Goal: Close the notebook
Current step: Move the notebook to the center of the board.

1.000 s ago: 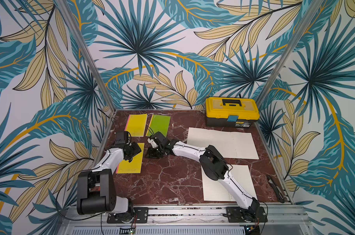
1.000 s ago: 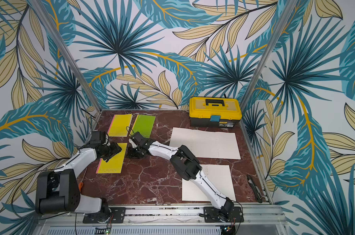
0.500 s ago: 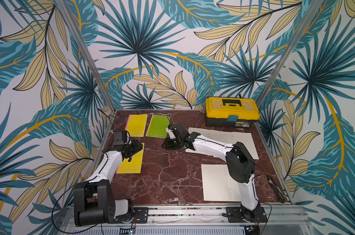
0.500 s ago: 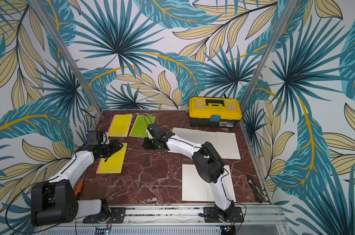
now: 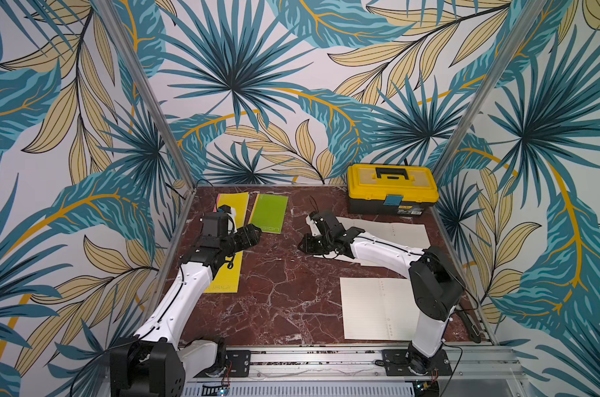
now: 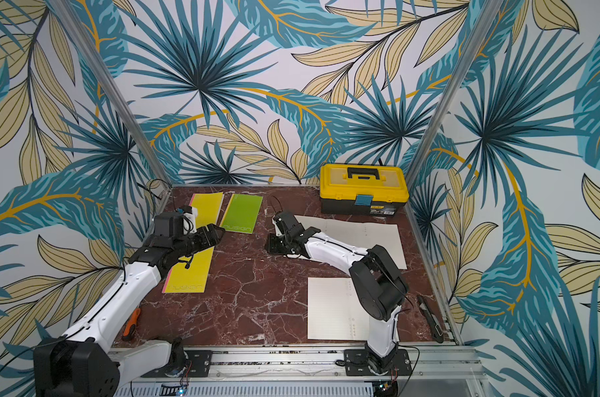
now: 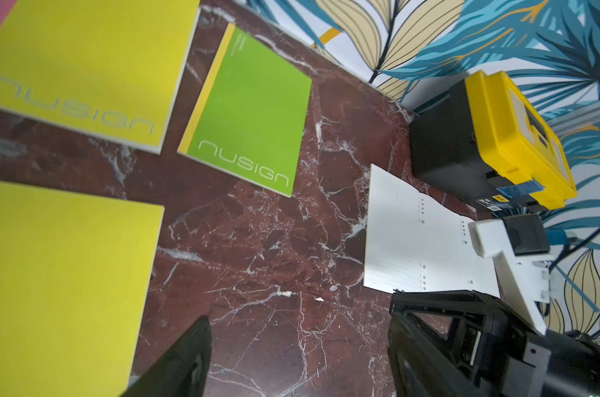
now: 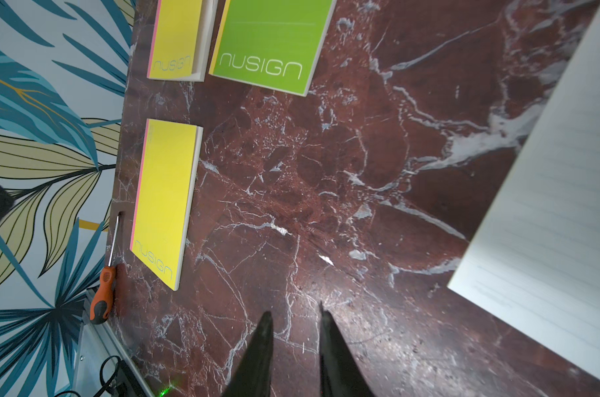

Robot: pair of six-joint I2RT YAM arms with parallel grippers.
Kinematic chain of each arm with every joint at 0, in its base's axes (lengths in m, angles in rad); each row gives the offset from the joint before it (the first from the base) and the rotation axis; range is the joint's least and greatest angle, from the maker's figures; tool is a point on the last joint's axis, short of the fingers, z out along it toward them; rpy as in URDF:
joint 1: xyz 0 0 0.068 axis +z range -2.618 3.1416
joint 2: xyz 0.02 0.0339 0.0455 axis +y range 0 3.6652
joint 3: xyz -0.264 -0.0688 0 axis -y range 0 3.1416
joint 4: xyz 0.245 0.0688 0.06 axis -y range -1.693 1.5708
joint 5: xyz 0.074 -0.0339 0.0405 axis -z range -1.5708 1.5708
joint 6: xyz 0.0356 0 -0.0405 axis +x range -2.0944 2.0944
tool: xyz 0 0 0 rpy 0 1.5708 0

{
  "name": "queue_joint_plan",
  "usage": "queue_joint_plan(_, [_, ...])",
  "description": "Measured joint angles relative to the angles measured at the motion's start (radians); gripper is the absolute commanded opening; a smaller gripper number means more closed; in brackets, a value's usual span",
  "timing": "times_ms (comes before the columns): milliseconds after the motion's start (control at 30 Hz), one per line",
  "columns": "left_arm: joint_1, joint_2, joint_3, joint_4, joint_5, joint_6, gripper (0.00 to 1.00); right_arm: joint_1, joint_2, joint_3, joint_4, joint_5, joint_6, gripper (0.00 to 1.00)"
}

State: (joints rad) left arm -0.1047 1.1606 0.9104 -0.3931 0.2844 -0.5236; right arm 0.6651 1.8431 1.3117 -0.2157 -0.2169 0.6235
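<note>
Two notebooks lie open with white lined pages up: one at the back right [image 5: 391, 237] [image 6: 360, 233] [image 7: 412, 240] [image 8: 549, 206], one at the front right [image 5: 374, 309] [image 6: 333, 309]. My right gripper [image 5: 305, 244] [image 6: 271, 245] [image 8: 294, 314] hangs low over the marble, just left of the back notebook's left edge; its fingers stand a narrow gap apart with nothing between them. My left gripper [image 5: 249, 234] [image 6: 217, 235] [image 7: 298, 343] is wide open and empty above the far end of a closed yellow notebook [image 5: 223, 278] [image 6: 188, 275] [image 7: 61, 275] [image 8: 164, 206].
A second closed yellow notebook [image 5: 235, 202] and a closed green one [image 5: 270, 213] [image 7: 250, 113] lie at the back left. A yellow toolbox [image 5: 391, 192] stands at the back right. A screwdriver [image 6: 131, 324] lies along the left edge, a black knife [image 6: 429, 316] along the right.
My left jaws have opened wide and risen off the front yellow notebook. The right arm has swung right, from beside that notebook to the back open notebook's left edge.
</note>
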Motion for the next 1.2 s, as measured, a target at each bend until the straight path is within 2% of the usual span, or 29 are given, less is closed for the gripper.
queue_joint_plan(67, [-0.015,0.001,0.028,0.0,-0.001,0.008,1.0,-0.011,-0.015,-0.004,0.002,0.004,-0.001,0.25])
queue_joint_plan(300, [-0.071,0.028,0.069,0.003,-0.007,0.023,1.0,-0.049,-0.091,-0.051,-0.005,0.029,-0.004,0.25])
queue_joint_plan(533, [-0.125,0.08,0.1,0.032,0.001,0.018,1.0,-0.13,-0.187,-0.139,-0.032,0.062,-0.005,0.26])
queue_joint_plan(767, [-0.186,0.206,0.174,0.111,0.038,-0.001,1.0,-0.188,-0.254,-0.214,-0.063,0.095,-0.011,0.27])
queue_joint_plan(1000, [-0.27,0.38,0.286,0.148,0.066,-0.016,0.87,-0.296,-0.26,-0.268,-0.08,0.095,-0.011,0.27])
queue_joint_plan(1200, [-0.315,0.565,0.379,0.185,0.1,-0.043,0.82,-0.372,-0.217,-0.27,-0.079,0.068,-0.018,0.25])
